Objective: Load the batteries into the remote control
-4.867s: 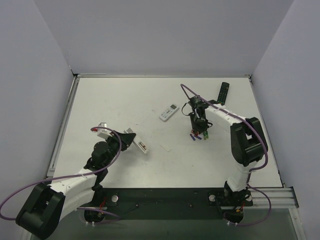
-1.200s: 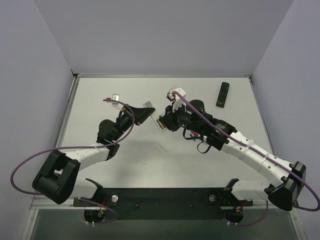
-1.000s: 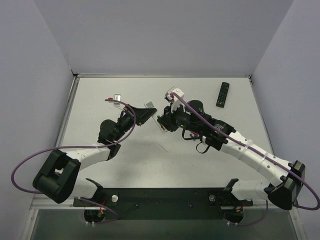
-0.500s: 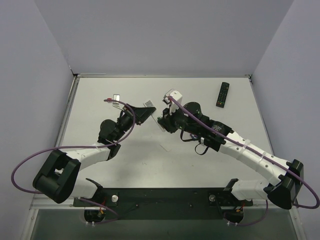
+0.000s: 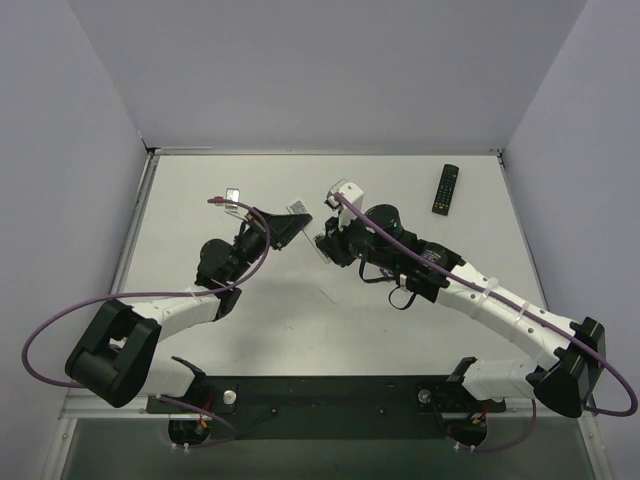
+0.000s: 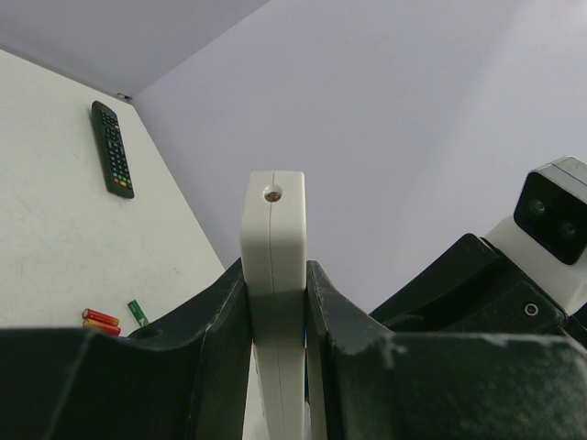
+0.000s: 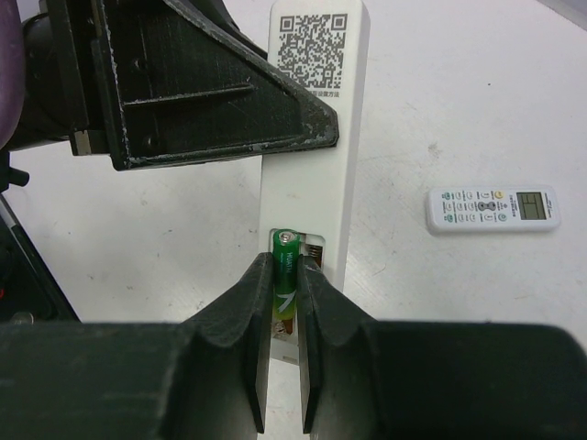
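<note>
The left fingers [image 6: 231, 295], matte black and scuffed, are clamped on the narrow edges of the remote [image 6: 273, 229], a slim smooth white plastic bar held raised off the pale surface [image 5: 250, 330], nearer one end. The right fingers [image 7: 261, 286] are pinched on a battery [image 7: 284, 252], a small glossy green cylinder. Its capped end sits in the open bay on the remote's back, below a printed QR label [image 7: 312, 37]. A second green cell [image 6: 138, 313] lies on the surface just beside two red cells [image 6: 101, 318]. A flat black remote [image 6: 112, 149] and a wider white remote [image 7: 492, 209] with a display window lie well apart.
</note>
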